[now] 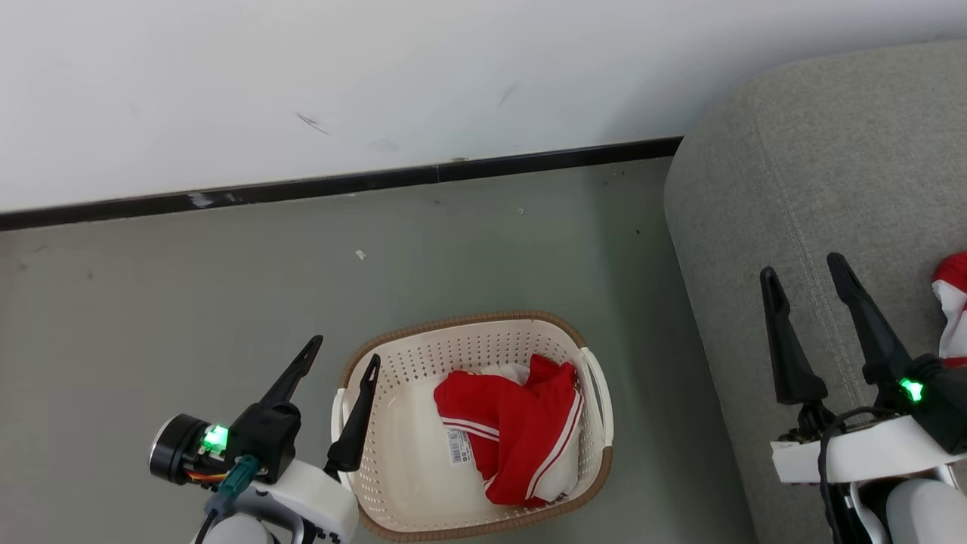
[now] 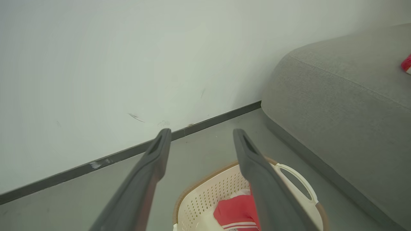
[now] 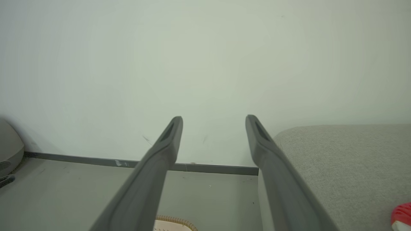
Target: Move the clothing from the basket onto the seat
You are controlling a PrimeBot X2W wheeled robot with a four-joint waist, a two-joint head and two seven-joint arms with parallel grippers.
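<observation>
A red garment with white stripes (image 1: 514,431) lies crumpled in the right half of the cream basket (image 1: 393,461), which stands on the floor with a brown rim. Another red and white piece of clothing (image 1: 953,302) lies on the grey seat (image 1: 823,174) at the right edge. My left gripper (image 1: 344,355) hovers open over the basket's left rim, empty. Above the seat's near left part my right gripper (image 1: 802,270) is open too, holding nothing. From the left wrist, the basket (image 2: 205,199) and its red garment (image 2: 234,213) sit below the fingers (image 2: 257,173).
A white wall with a black skirting board (image 1: 340,185) runs behind the grey-green floor (image 1: 189,302). The seat's rounded corner (image 2: 321,106) nearly reaches the wall. A grey rounded object (image 3: 8,147) stands at the far left by the wall.
</observation>
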